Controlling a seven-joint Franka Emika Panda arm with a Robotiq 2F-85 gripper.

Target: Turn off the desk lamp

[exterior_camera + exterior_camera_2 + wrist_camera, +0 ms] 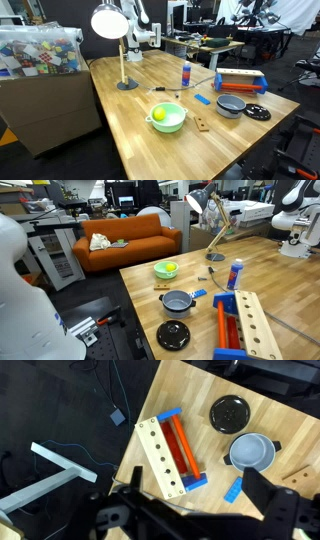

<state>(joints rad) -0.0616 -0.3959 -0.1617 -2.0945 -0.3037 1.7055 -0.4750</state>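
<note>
While the desk lamp (122, 55) shows a bright white face and so seems to be lit, the task is at its first step, the approach. The lamp stands upright near the far edge of the table (140, 135), toward the left corner in that exterior view, with its round base flat on the wood. In the wrist view the gripper (195, 510) hangs high over another corner with its fingers (262, 498) spread wide and nothing between them. The lamp is absent from that view, so I judge the two to be well apart. The next move calls for swinging the arm across toward the lamp and finding its switch, which I cannot make out in any view. The press should be light, since a tall head on a thin stem would likely tip easily. Counting what is on the table: one lamp, one green bowl (168, 120) holding one yellow-green ball (159, 114), one bottle (186, 72), one grey pot (250, 452), one dark lid (229, 412), one wooden rack (170, 455) with red and blue parts, one blue block (233, 490) and one small wooden piece (203, 124)
</note>
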